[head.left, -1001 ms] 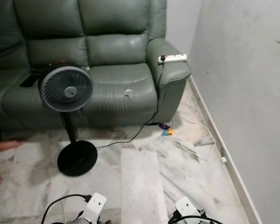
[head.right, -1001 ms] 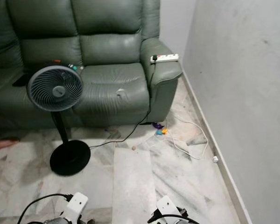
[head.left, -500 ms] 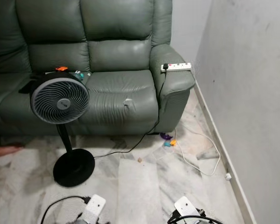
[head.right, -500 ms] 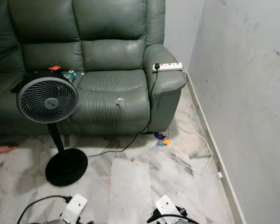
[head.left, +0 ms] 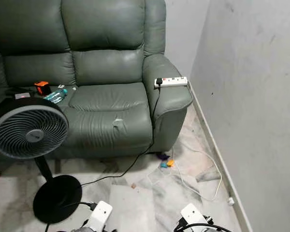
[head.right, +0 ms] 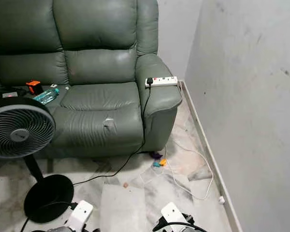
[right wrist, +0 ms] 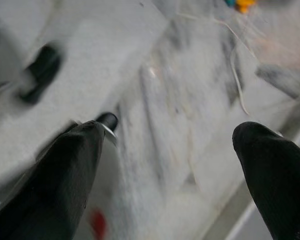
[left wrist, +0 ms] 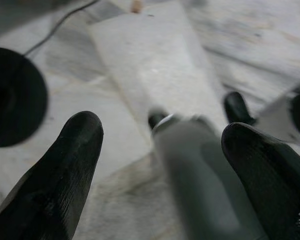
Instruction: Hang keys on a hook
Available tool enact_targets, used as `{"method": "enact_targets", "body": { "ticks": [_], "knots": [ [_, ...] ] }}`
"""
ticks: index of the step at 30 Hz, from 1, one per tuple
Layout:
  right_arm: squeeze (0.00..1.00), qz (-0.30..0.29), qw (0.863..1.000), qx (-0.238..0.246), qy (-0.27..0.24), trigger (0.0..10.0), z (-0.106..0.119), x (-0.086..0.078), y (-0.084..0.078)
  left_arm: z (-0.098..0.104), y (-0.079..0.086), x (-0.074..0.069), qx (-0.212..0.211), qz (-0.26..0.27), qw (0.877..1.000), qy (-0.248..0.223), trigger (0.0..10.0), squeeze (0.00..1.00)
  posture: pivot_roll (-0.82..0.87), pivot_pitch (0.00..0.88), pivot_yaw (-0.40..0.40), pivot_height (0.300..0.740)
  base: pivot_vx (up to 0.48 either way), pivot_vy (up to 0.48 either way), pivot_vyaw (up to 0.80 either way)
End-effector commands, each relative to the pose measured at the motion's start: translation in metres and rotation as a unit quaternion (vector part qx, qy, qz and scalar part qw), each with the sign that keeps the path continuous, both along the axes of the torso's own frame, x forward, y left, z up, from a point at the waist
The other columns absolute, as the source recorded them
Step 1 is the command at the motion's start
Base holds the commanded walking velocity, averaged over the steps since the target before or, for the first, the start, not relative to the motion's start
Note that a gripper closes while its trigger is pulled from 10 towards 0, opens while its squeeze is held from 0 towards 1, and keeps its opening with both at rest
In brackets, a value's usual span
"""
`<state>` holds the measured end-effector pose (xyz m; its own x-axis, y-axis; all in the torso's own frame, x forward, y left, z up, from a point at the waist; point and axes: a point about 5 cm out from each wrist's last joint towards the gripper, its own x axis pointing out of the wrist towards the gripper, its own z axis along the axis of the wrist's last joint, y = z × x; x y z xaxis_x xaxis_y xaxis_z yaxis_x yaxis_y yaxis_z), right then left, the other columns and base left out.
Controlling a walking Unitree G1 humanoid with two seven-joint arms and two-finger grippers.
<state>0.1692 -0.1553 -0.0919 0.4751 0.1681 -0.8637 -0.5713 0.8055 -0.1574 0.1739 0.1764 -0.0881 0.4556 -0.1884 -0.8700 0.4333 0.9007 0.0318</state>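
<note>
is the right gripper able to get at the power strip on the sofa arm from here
Probably not yet. The right gripper hangs low over the floor, open and empty, while the power strip sits up on the sofa armrest well ahead. No obstacle between, just distance.

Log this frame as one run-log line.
phase: walking, searching | left gripper: open, empty | right gripper: open, empty | ahead: green leather sofa, black standing fan | keys, hook: unseen

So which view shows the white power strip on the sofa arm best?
The left eye view: the power strip lies whole and sharp on the sofa's armrest, black plug at its end. The right eye view shows it equally whole. Both wrist views look at blurred floor instead.
</note>
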Motion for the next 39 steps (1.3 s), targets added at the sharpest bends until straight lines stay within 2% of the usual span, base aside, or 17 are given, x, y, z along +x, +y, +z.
{"method": "enact_targets", "body": {
  "ticks": [1,6,28,39],
  "knots": [
    [0.0,0.007,1.0,0.011,0.001,10.0,0.0,0.0007,0.0094,-0.001,0.0078,-0.0037,0.011,0.001,1.0,0.008,10.0,0.0,-0.03,0.057,-0.005,0.74,0.465,0.0,0.0],
    [0.0,0.007,1.0,0.011,0.001,10.0,0.0002,0.0011,0.0093,-0.0009,0.0077,-0.0034,0.01,0.006,1.0,0.006,10.0,0.0,-0.03,0.059,-0.005,0.74,0.445,0.0,0.0],
    [0.0,0.006,1.0,0.013,0.003,10.0,-0.0007,-0.0009,0.0112,-0.0008,0.0106,-0.0036,0.014,0.018,1.0,0.006,10.0,0.0,-0.03,0.059,-0.001,0.74,0.0,0.0,0.0],
    [0.0,0.005,1.0,0.011,0.003,10.0,-0.0006,-0.0007,0.01,-0.0007,0.0103,-0.0033,0.014,0.017,1.0,0.005,10.0,0.0,-0.03,0.06,-0.001,0.74,0.0,0.459,0.0]
  ]
}}
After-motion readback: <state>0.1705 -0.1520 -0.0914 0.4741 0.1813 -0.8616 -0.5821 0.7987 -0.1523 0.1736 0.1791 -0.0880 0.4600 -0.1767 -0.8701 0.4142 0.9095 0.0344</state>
